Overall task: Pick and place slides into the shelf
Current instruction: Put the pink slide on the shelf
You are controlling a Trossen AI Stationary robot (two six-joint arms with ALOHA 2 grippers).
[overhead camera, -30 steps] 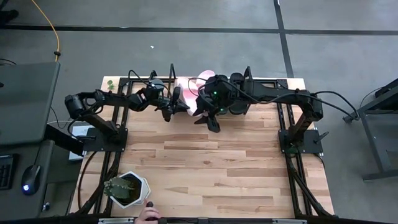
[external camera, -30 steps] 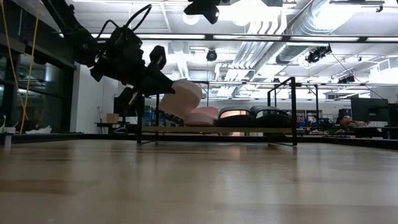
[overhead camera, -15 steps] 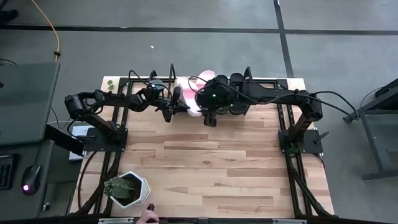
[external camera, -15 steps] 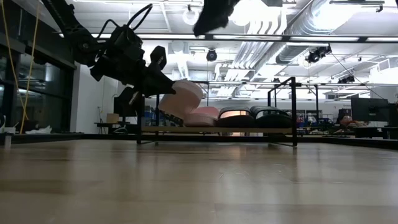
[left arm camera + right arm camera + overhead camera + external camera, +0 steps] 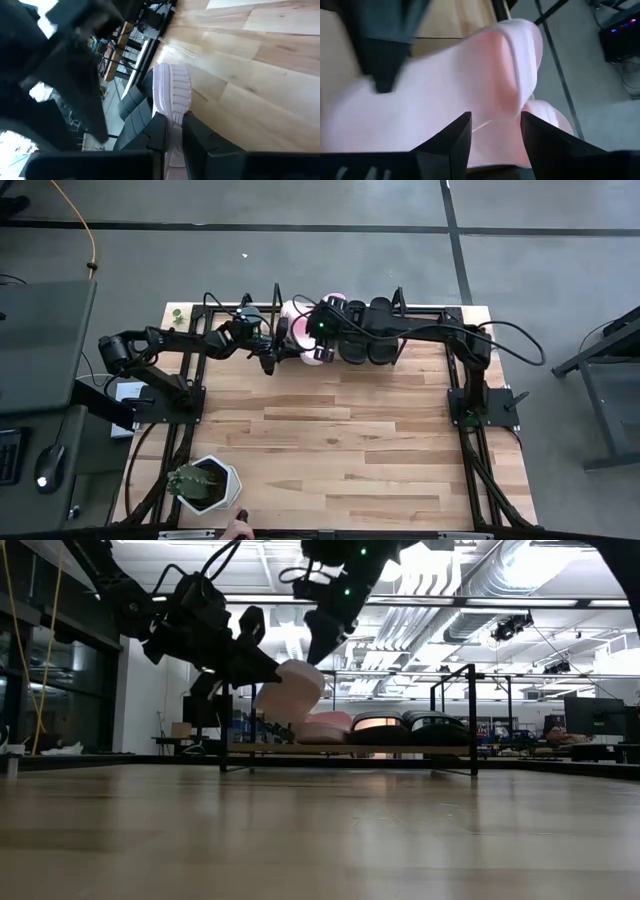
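Nearest, the bare table holds no slides. Beyond it, the left gripper is clenched on the fourth slide, a pale pink slide, held tilted above the shelf's left end, its long axis slanting down toward the free slot. The right gripper, fingers spread, hangs just above the slide's raised end, gripping nothing. On the shelf rest a second pink slide and two black slides, side by side, rightward.
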